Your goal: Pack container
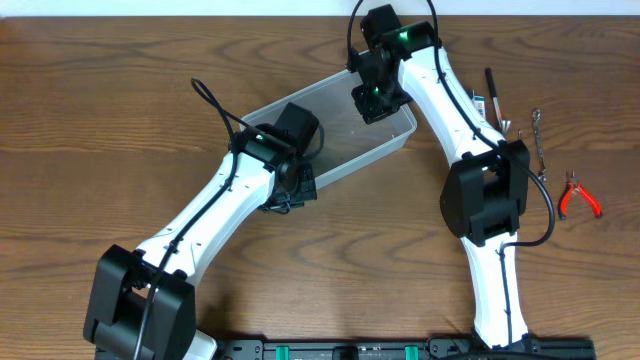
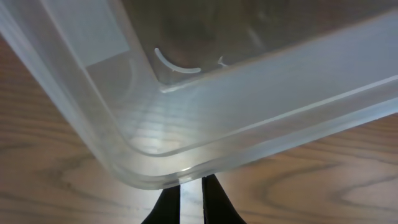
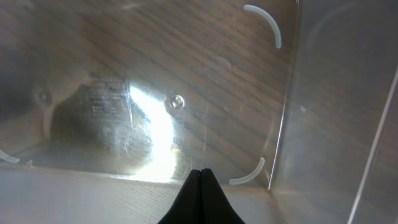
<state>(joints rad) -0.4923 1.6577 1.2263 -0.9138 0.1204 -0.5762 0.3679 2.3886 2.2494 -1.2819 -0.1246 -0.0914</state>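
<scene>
My left gripper (image 2: 190, 186), jaws nearly together, meets the container's (image 2: 280, 106) near corner. My right gripper (image 3: 200, 175), closed and empty, hangs inside its far end.

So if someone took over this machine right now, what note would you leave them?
Left gripper: shut, tips at the container corner rim; unclear whether it pinches the rim.
Right gripper: shut, empty, down inside the container's right end.
Container: on the table, nothing visible inside.
Done: nothing packed yet.
Left: red pliers, a black-handled tool and a thin metal piece lie beyond the right arm, presumably to go in.
</scene>
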